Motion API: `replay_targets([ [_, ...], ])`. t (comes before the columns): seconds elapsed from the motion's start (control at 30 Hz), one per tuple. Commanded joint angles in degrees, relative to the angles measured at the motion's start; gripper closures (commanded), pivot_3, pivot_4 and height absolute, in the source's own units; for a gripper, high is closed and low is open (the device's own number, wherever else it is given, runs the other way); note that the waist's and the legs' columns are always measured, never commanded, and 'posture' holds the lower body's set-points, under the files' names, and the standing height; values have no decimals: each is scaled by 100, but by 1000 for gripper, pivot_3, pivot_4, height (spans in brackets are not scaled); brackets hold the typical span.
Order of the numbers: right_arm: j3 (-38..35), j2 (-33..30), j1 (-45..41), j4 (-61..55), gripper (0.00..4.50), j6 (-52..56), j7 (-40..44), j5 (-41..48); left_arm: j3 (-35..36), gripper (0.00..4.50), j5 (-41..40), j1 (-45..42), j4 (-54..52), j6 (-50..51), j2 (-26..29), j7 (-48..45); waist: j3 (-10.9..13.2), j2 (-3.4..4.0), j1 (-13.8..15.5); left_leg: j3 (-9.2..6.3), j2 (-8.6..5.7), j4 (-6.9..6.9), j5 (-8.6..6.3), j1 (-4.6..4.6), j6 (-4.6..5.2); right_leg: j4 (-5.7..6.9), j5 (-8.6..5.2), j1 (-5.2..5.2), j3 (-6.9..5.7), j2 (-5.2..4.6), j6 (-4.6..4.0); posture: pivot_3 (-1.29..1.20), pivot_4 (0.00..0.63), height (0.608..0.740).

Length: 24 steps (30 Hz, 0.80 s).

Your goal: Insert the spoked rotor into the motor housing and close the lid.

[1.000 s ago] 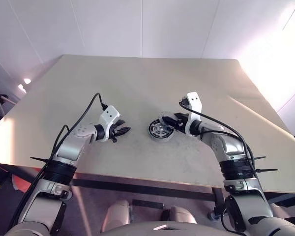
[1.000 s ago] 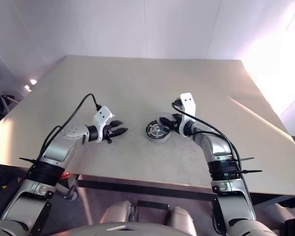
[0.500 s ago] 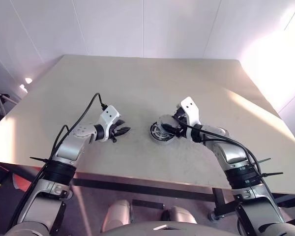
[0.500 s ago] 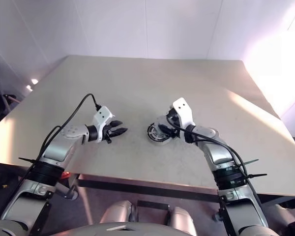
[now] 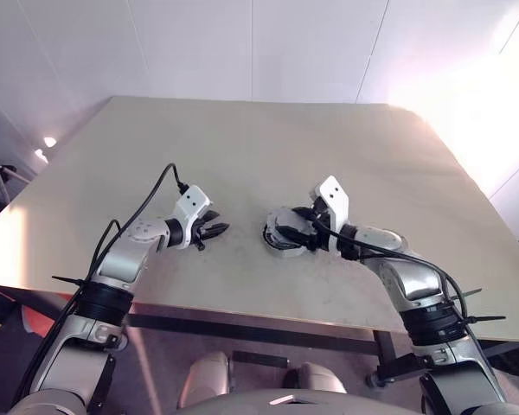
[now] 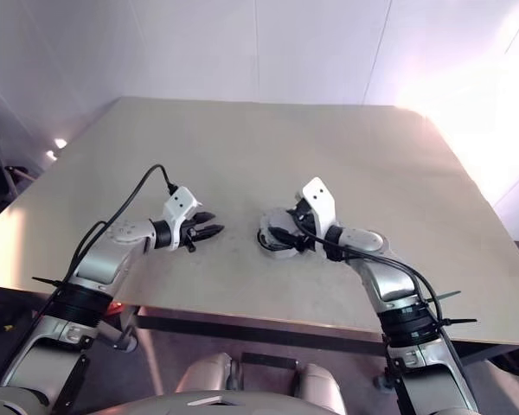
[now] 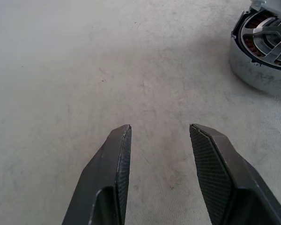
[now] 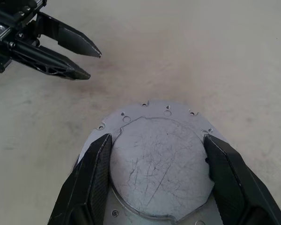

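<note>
**A:** While the left gripper hovers half-open and empty over the table, where is the housing?

**B:** Near the table's middle, lying flat, mouth up, with the right gripper spread wide across the scratched lid and holding that over it.

**A:** How will it handle?

**B:** Probably heavy, rigid, slick metal. Grip the outer wall and keep clear of the copper windings. A spoked part shows at its mouth, the rotor. Both forearms angle inward and slightly down.
</note>
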Motion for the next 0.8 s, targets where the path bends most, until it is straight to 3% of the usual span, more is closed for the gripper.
replay_targets([
  [0.03, 54, -83, -32, -284, 1495, -254, 153, -46, 150, 2404, -42, -70, -125, -37, 82, -12, 0, 0, -3, 0, 0, 0, -1, 0, 1, -1, 0, 0, 0, 0, 0, 0, 0, 740],
  [0.8, 366, -202, 102, -58, 1495, -401, 369, -434, 148, 2404, -49, -62, -143, -32, 140, -18, 0, -1, -3, 0, 0, 0, -6, 5, 10, -6, 0, 7, 0, 0, 0, 0, 0, 740],
])
